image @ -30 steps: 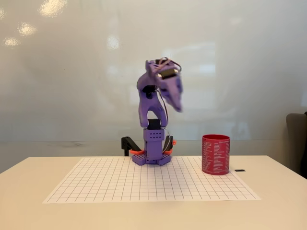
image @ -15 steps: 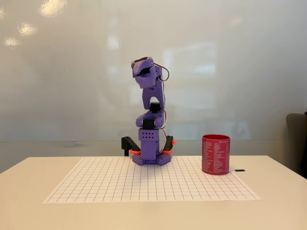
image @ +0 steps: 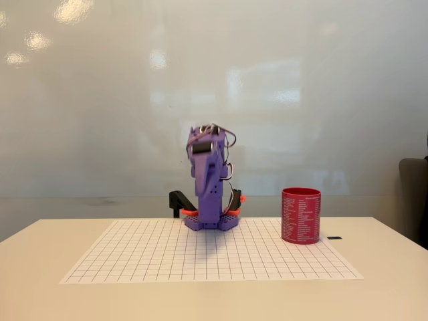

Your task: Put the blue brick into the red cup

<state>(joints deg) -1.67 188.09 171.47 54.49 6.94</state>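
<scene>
Fixed view: purple arm's end effector (image: 207, 175) folded over base, grip state unreadable; red printed cylindrical cup (image: 301, 215) upright near surface's right edge. Confirm brick inside.

The fixed view is bright and evenly lit, with soft, diffuse light from overhead. Ceiling lights show as hazy glare spots on the glossy white wall (image: 281, 80), strongest at the upper left. Shadows are faint: a pale one under the red cup (image: 301, 215) on the table (image: 40, 294). The purple arm (image: 208, 177) is slightly motion-blurred; the cup's white print is too small to read
</scene>
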